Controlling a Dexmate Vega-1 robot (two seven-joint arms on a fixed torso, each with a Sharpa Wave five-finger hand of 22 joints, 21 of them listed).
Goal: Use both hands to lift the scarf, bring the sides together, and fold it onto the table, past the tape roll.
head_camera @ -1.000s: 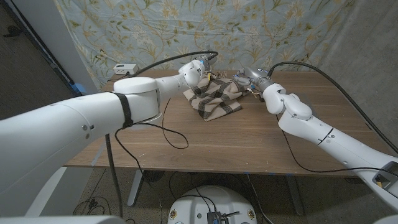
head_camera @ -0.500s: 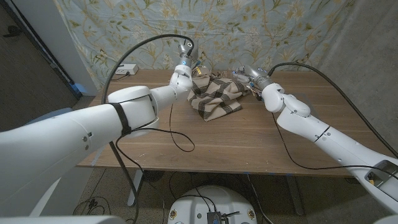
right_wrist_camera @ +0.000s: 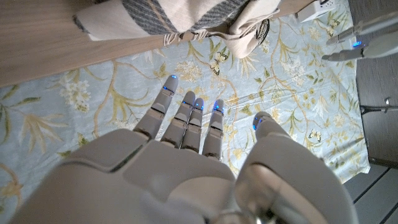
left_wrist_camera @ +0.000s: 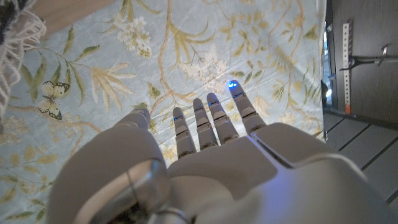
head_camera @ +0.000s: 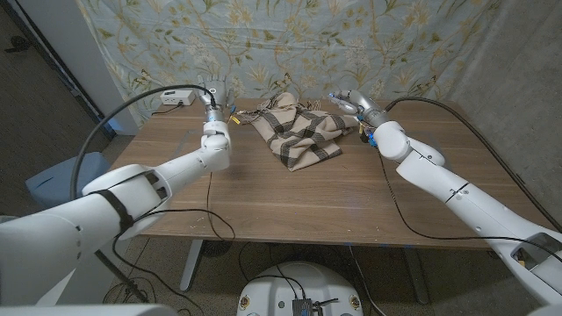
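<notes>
Now scarf (head_camera: 299,133) between both raised robot hands.

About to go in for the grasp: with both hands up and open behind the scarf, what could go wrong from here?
1. The scarf lies bunched in loose folds, so finding its two sides may be hard; either hand could catch several layers at once.
2. The left hand is well off to the scarf's side, the right hand nearer, so an uneven lift looks possible.
3. The cable draped over the table might snag the cloth.
</notes>
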